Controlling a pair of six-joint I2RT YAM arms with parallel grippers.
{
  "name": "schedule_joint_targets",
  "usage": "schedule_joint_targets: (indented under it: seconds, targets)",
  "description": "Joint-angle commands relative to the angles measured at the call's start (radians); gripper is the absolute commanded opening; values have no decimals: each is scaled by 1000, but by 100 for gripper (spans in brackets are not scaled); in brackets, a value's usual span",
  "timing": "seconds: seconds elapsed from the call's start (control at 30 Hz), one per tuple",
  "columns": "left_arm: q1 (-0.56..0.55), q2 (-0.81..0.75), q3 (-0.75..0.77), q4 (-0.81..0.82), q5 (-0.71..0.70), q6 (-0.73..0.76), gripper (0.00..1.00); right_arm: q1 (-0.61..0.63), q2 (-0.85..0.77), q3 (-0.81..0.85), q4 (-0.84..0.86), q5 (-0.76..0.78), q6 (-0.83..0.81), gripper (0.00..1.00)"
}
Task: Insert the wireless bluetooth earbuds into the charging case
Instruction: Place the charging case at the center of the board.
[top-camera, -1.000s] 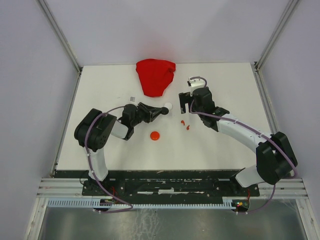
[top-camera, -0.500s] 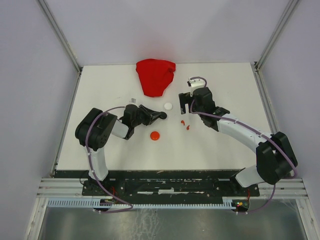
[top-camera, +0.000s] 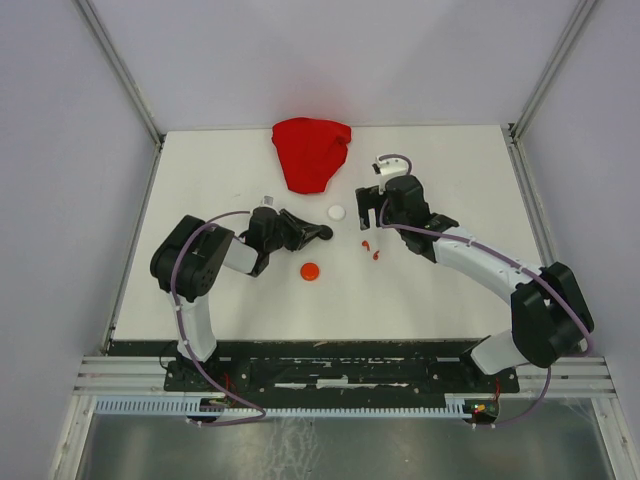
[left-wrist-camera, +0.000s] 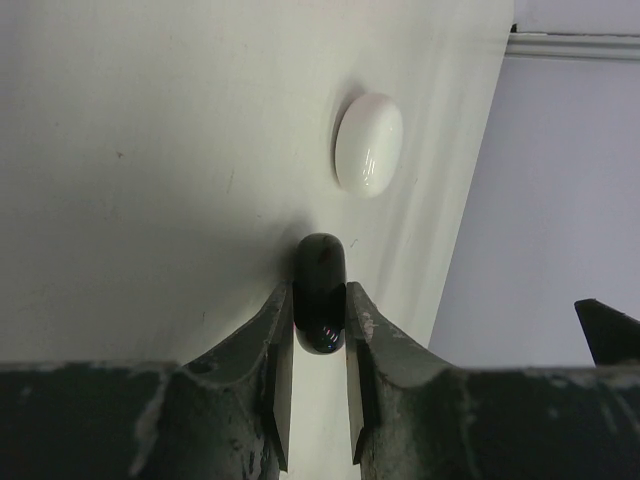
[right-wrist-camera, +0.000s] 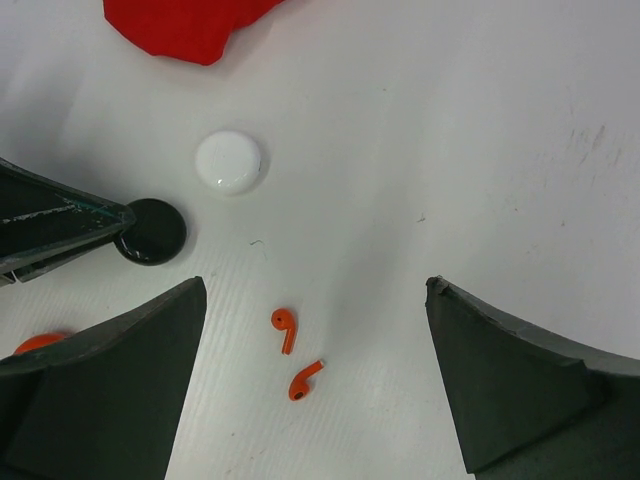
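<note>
Two red earbuds (right-wrist-camera: 285, 328) (right-wrist-camera: 305, 380) lie on the white table, also in the top view (top-camera: 365, 244) (top-camera: 376, 256). My right gripper (right-wrist-camera: 315, 290) (top-camera: 370, 208) hovers open above them, empty. My left gripper (left-wrist-camera: 320, 305) (top-camera: 322, 232) is shut on a round black case (left-wrist-camera: 320, 265) (right-wrist-camera: 151, 231), held flat. A closed white case (left-wrist-camera: 368, 143) (top-camera: 336, 212) (right-wrist-camera: 229, 160) lies just beyond it. A closed red case (top-camera: 310, 271) (right-wrist-camera: 40, 343) lies nearer the arms. White and black earbuds are not in view.
A crumpled red cloth (top-camera: 311, 152) (right-wrist-camera: 190, 25) lies at the back of the table behind the cases. Metal frame posts (top-camera: 120, 70) rise at the back corners, and grey walls enclose the table.
My left gripper has drawn back a little from the white case with the black case in it, leaving the white case fully exposed. The right arm has barely moved.
</note>
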Motion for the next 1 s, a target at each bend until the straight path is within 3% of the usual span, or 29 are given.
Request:
schedule_joint_targets:
  seconds: [0.0,0.37,0.67,0.97]
  targets:
    - [5,-10,32,-7,-18,62,29,-4,4,44,9,-18,10,99]
    - [48,-82,3,-87,-26,93,47,-3,7,47,-10,-87,17,99]
    - [112,-222,-6,-240,-47,189,51,90,108,109,-72,-198,-11,99]
    - [221,-362,-104,-235,-49,191,51,226,234,174,-119,-235,1,99]
